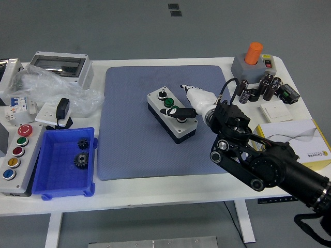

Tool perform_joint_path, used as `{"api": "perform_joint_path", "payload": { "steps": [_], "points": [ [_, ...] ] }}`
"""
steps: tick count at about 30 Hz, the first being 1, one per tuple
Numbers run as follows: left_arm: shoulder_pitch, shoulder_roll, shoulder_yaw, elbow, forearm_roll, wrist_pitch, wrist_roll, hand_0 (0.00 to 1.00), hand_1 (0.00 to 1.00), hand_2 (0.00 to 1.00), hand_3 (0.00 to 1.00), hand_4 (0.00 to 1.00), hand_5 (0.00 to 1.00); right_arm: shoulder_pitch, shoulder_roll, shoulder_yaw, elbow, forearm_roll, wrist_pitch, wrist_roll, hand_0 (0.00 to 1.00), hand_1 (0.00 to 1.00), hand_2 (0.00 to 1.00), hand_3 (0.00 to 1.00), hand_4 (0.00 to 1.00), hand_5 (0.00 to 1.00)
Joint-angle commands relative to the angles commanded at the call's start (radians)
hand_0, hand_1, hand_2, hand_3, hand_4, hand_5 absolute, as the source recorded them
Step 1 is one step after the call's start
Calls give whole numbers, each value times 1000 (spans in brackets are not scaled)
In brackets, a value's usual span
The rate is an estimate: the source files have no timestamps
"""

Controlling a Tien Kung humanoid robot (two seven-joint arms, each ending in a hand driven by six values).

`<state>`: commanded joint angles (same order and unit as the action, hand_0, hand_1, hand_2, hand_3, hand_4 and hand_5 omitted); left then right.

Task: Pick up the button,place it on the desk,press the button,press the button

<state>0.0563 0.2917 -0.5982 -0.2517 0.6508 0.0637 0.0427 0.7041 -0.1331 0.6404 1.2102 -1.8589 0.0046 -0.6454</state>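
The button box (pixel 171 114), white on top with a black base, lies at an angle in the middle of the blue mat (pixel 129 150). It carries a black knob (pixel 162 94), a green button (pixel 168 102) and further buttons in a row. My right hand (pixel 187 101) reaches in from the lower right and sits at the box's right side. One black finger (pixel 185 112) lies stretched over the box's top near its lower buttons, and a white-tipped finger (pixel 184 87) points away to the upper left. The hand is open and holds nothing. No left arm shows.
A blue bin (pixel 51 178) with two gears stands at the front left beside a long panel of coloured buttons (pixel 14 155). At the back right are a grey box with an orange button (pixel 253 54), capacitors (pixel 261 88) and a white carton (pixel 292 135). Bagged parts and an enclosure (pixel 59 66) fill the back left.
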Motion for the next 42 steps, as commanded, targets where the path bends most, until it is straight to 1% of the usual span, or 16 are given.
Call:
{"api": "perform_joint_path", "payload": {
  "steps": [1, 6, 8, 13, 14, 15, 19, 20, 25, 26, 31, 32, 37, 38, 42],
  "points": [
    [0, 0, 0, 0, -1, 0, -1, 607, 645, 603, 611, 708, 282, 1, 2, -3, -3, 1, 1, 0, 681, 976, 998, 998, 998, 953],
    [0, -2, 4, 0, -5, -3, -5, 607, 645, 603, 611, 708, 282, 12, 16, -26, -29, 3, 6, 0, 681, 976, 998, 998, 998, 953],
    [1, -2, 7, 1, -7, -5, -6, 605, 644, 602, 605, 701, 273, 19, 25, -41, -48, 4, 8, 0, 674, 962, 998, 998, 998, 956],
    [0, -3, 12, 1, -11, -7, -9, 605, 644, 602, 605, 701, 273, 29, 40, -70, -96, 15, 14, 0, 674, 962, 998, 998, 998, 956],
    [0, -3, 14, 1, -12, -8, -10, 604, 643, 601, 605, 699, 270, 32, 42, -74, -103, 16, 15, 0, 668, 938, 998, 998, 998, 953],
    [-1, -3, 16, 1, -13, -8, -11, 604, 643, 601, 605, 699, 270, 35, 44, -79, -111, 18, 17, 0, 668, 938, 998, 998, 998, 953],
    [-3, -3, 23, 1, -15, -9, -12, 604, 643, 601, 605, 699, 270, 42, 51, -92, -126, 20, 20, 0, 668, 938, 998, 998, 998, 953],
    [-4, -3, 23, 1, -15, -9, -13, 602, 644, 600, 604, 692, 254, 43, 52, -95, -128, 19, 20, 0, 664, 928, 998, 998, 998, 945],
    [-5, -3, 28, 0, -16, -9, -13, 602, 644, 600, 604, 692, 254, 44, 57, -112, -128, 6, 0, 0, 664, 928, 998, 998, 998, 945],
    [-6, -4, 29, 0, -16, -9, -13, 601, 644, 600, 603, 686, 249, 44, 58, -116, -128, 2, -6, 0, 657, 893, 998, 998, 998, 925],
    [-6, -5, 33, 0, -17, -9, -12, 601, 644, 600, 603, 686, 249, 44, 63, -135, -127, -15, -30, 0, 657, 893, 998, 998, 998, 925],
    [-6, -5, 33, 0, -17, -10, -12, 600, 644, 599, 604, 684, 245, 44, 63, -139, -127, -17, -31, 0, 617, 794, 979, 998, 998, 818],
    [-8, -6, 33, -1, -15, -10, -11, 600, 644, 599, 604, 684, 245, 45, 66, -155, -123, -37, -30, 0, 617, 794, 979, 998, 998, 818],
    [-8, -6, 33, -1, -14, -10, -10, 597, 644, 599, 605, 670, 228, 45, 66, -158, -121, -40, -30, 0, 464, 664, 771, 998, 998, 651],
    [-9, -6, 31, -1, -13, -10, -10, 597, 644, 599, 605, 670, 228, 46, 66, -167, -119, -57, -25, 0, 464, 664, 771, 998, 998, 651]
  ]
}}
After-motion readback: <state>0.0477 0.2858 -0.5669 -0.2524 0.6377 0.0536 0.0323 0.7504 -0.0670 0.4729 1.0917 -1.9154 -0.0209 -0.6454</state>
